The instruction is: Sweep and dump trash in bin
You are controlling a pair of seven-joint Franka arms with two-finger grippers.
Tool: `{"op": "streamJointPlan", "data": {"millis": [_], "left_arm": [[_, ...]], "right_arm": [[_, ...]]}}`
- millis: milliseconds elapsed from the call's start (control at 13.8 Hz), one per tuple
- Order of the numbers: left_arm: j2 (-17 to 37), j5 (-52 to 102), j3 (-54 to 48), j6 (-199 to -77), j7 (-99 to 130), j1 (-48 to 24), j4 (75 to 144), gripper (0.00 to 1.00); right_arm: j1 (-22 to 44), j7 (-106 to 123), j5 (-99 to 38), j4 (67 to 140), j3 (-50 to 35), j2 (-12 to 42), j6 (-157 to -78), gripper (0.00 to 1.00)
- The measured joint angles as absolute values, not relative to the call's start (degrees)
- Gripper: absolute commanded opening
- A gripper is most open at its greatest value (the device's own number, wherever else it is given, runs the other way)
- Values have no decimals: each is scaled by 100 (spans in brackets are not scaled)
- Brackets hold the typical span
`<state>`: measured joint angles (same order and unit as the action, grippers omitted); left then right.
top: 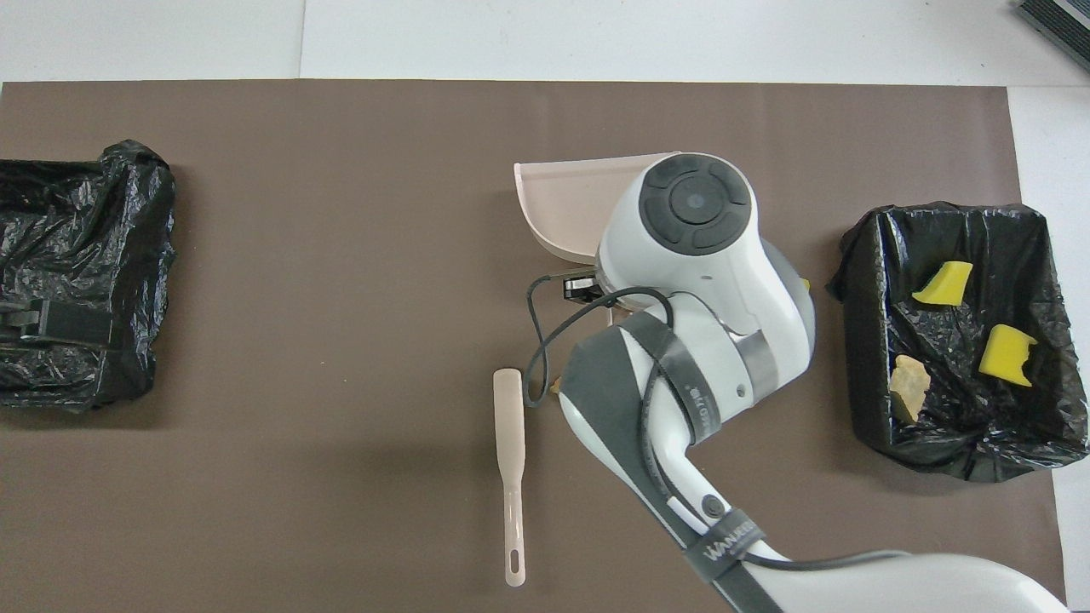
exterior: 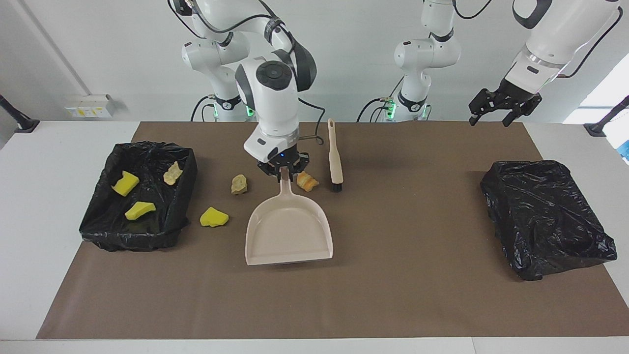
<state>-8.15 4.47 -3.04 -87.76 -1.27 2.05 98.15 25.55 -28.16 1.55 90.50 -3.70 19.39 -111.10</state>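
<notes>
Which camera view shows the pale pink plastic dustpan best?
The facing view: the whole pale pink plastic dustpan shows there, handle to lip, held by the right pincer. In the overhead view the right arm covers much of it; only about half of the pan shows.

I'm holding the right gripper [exterior: 283,170] low over mid-table, wrist pointing straight down, fingers clamped on a handle running out below the jaws. I'm keeping the left gripper [exterior: 504,105] raised high at its own end, fingers spread wide, nothing between them.
</notes>
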Motion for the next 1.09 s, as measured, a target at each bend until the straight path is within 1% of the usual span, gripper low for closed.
{"op": "streamJointPlan", "data": {"millis": [217, 289, 362, 434, 579, 796, 941, 1085], "left_arm": [[-772, 447, -309, -8797, -131, 206, 9819, 100], [-758, 447, -307, -8851, -130, 209, 9818, 100], [-750, 447, -307, -8931, -130, 213, 9818, 100], [-745, 447, -307, -8988, -130, 215, 9818, 100], [-737, 447, -315, -9069, -130, 215, 9820, 100], [-676, 447, -330, -9321, -130, 214, 9826, 100], [-533, 447, -374, -9570, -114, 207, 9827, 100], [-354, 448, -437, -9828, -93, 184, 9824, 100]], "right_arm": [[2874, -3519, 155, 8555, -353, 2637, -11520, 0], [2977, -3700, 170, 8337, -334, 2902, -11606, 2], [3048, -3833, 182, 8129, -324, 3140, -11678, 45], [3102, -3931, 190, 7940, -321, 3349, -11746, 99], [3142, -3967, 261, 7766, -320, 3498, -11756, 100], [3227, -3967, 344, 7706, -324, 3423, -11636, 100], [3269, -3978, 323, 7759, -330, 3198, -11297, 100], [3293, -4002, 160, 8066, -360, 2737, -11023, 100]]}}
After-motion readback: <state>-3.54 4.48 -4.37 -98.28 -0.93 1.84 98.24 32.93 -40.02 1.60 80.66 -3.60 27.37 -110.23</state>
